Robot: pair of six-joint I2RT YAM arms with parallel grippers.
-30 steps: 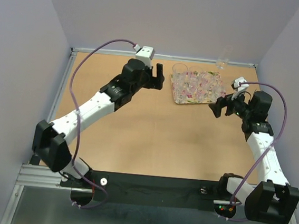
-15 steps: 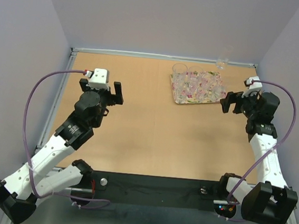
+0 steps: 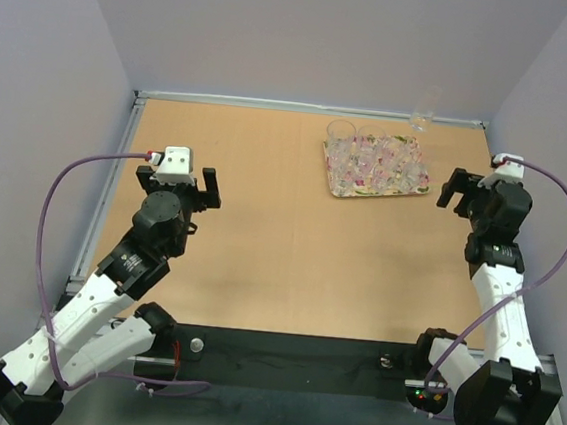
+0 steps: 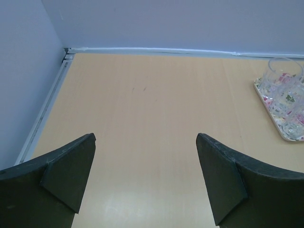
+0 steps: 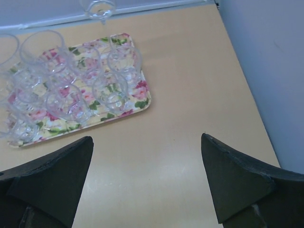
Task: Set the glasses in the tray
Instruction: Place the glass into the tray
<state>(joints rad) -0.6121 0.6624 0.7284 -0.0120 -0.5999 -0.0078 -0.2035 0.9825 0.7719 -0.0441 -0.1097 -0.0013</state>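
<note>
The floral tray (image 3: 366, 194) lies at the back right of the table with several clear glasses (image 3: 374, 161) standing on it. It also shows in the right wrist view (image 5: 137, 108) and at the right edge of the left wrist view (image 4: 285, 135). One more clear glass (image 3: 421, 117) stands off the tray against the back wall, just behind it, also seen in the right wrist view (image 5: 97, 8). My left gripper (image 3: 178, 178) is open and empty over the left side of the table (image 4: 146, 142). My right gripper (image 3: 456, 194) is open and empty just right of the tray (image 5: 147, 137).
Purple-grey walls close the table on the left, back and right. A metal rail (image 3: 117, 171) runs along the left edge. The right wall (image 5: 266, 71) is close beside my right gripper.
My left arm has pulled back from beside the tray to the left side of the table. My right gripper has drawn back to the right, away from the tray.
</note>
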